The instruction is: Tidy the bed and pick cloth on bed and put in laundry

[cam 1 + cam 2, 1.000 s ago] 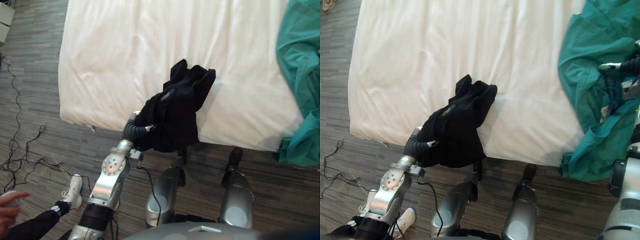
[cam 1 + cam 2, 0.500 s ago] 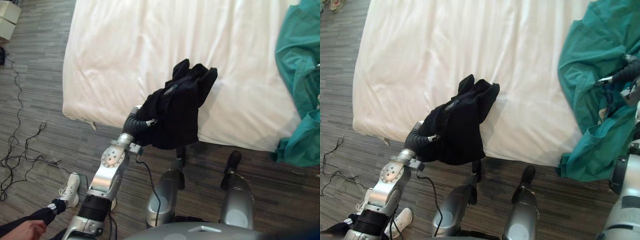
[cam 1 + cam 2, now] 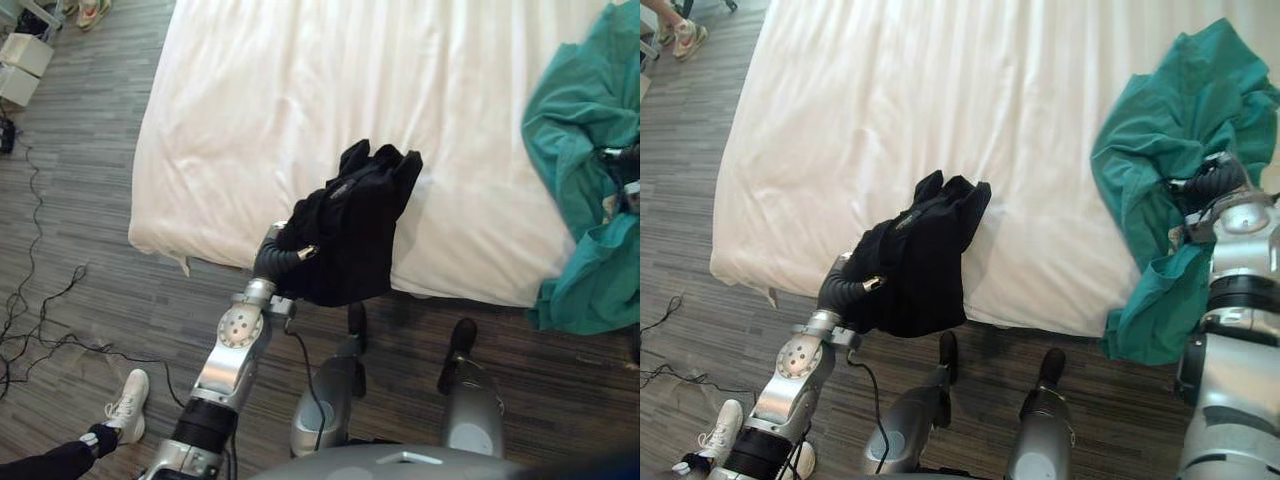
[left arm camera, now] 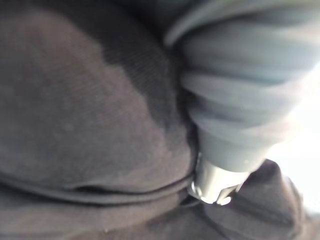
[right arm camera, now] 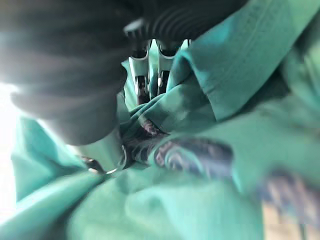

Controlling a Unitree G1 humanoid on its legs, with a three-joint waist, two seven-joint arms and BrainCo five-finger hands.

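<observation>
Hanging over the left hand, the black cloth lay at the near edge of the white bed, hiding the fingers, so their grip could not be told. The right hand sat buried in the green cloth at the bed's right side, its grip likewise unclear.

text: none legible | labels, numbers, signs: none legible

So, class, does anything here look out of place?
Yes: a black garment hangs over the left hand at the white bed's near edge, and a crumpled teal cloth spills off it by the right hand.
</observation>
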